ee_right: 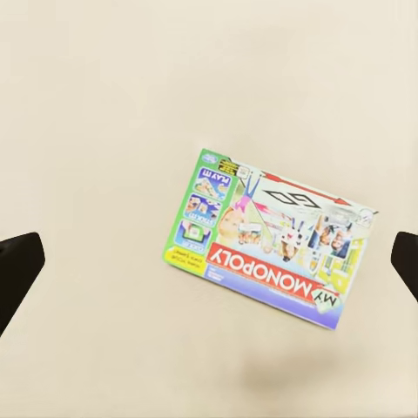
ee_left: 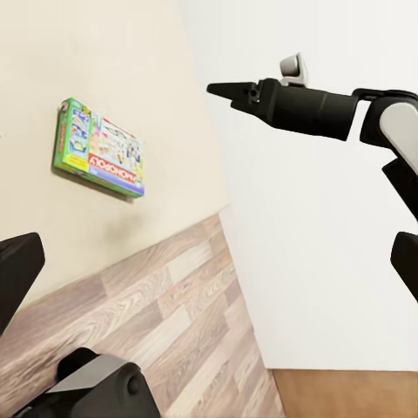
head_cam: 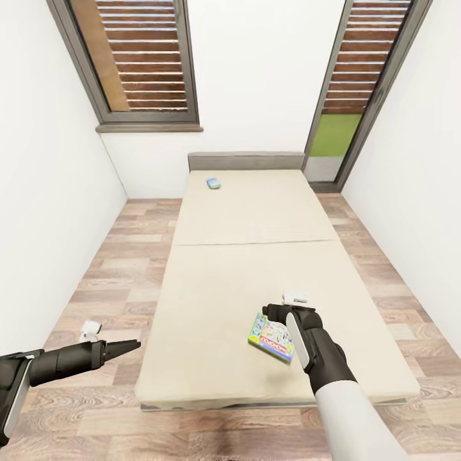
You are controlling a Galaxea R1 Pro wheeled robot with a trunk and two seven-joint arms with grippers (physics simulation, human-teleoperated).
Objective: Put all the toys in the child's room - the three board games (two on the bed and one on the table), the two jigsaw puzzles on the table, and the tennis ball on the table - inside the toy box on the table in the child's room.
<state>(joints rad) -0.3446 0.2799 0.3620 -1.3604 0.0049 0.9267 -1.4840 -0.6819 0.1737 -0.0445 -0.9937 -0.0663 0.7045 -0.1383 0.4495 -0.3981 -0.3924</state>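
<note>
Right gripper spread wide, empty, above the thin green-edged printed cardboard board game lying flat near the foot of the plain cream mattress bed. Best lowered squarely, pinching across one long edge. Left gripper pinched together over wood-grain floor.

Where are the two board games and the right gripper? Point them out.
Monopoly board game (ee_right: pixel 272 238), right wrist view, middle of its printed cover.
Blue board game (head_cam: pixel 214 184), head view, centre of its top.
Right gripper (head_cam: pixel 276 312), head view, between its fingertips.
</note>
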